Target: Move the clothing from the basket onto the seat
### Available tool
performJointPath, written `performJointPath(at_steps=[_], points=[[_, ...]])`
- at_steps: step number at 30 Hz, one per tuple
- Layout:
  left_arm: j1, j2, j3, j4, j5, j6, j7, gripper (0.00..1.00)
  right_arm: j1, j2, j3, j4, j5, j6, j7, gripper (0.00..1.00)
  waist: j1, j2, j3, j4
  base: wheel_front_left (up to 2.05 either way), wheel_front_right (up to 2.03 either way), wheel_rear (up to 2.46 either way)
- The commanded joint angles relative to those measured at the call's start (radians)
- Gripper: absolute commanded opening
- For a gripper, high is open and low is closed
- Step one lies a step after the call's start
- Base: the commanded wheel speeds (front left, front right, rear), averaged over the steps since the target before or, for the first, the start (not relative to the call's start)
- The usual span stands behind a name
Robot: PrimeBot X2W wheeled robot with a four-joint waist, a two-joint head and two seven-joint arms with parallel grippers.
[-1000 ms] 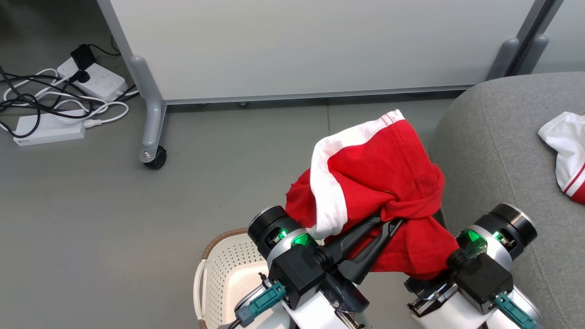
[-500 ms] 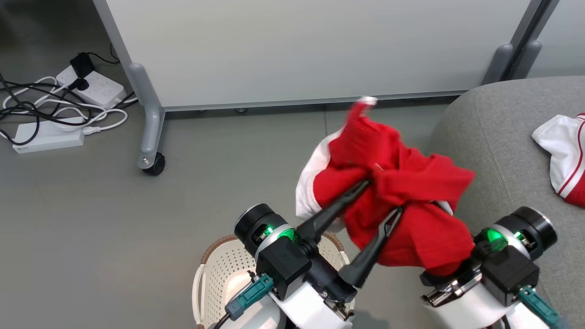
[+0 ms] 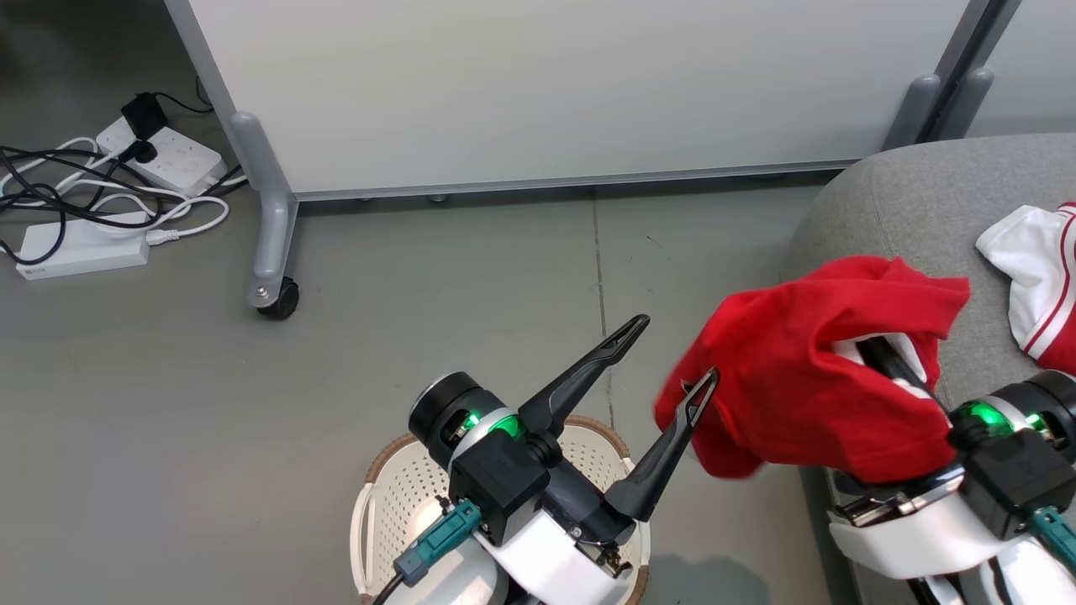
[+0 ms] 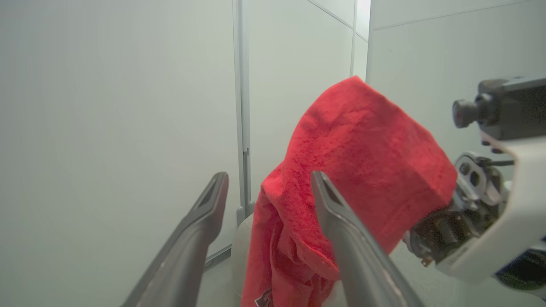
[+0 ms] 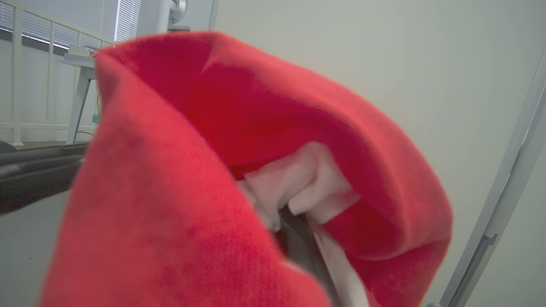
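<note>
A red garment (image 3: 790, 395) drapes over the right gripper (image 3: 878, 357) and hides its fingertips. In the right wrist view the cloth is a close blur. Near the robot, the left arm (image 3: 538, 538) covers half the basket (image 3: 388, 460), which the bottom edge cuts off. On the seat (image 3: 908, 210), a second garment (image 3: 1030, 277) runs off the right edge. A dark emblem (image 4: 263, 299) is cut off and unreadable.

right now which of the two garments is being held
The mostly red garment, clamped in the right pincer; the white one with red stripes lies loose on the grey seat.
</note>
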Motion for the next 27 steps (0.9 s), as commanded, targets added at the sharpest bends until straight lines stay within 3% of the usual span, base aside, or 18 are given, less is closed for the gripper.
performJointPath(at_steps=[1, 10, 27], points=[[0.010, 0.004, 0.010, 0.002, 0.007, -0.006, 0.000, 1.00, 0.016, 0.002, -0.022, -0.003, 0.005, 0.000, -0.001, 0.00, 0.0000, -0.0001, 0.002, -0.001, 0.00, 0.00, 0.00], [0.047, 0.004, 0.052, 0.040, 0.021, -0.026, 0.000, 1.00, 0.060, 0.008, -0.152, 0.009, 0.006, 0.000, -0.001, 0.00, 0.0000, -0.0001, 0.023, -0.009, 0.00, 0.00, 0.00], [0.139, 0.010, 0.076, 0.148, 0.090, -0.073, 0.000, 1.00, 0.140, 0.050, -0.290, 0.114, 0.049, 0.000, -0.001, 0.00, 0.0000, -0.0001, 0.035, -0.026, 0.00, 0.00, 0.00]])
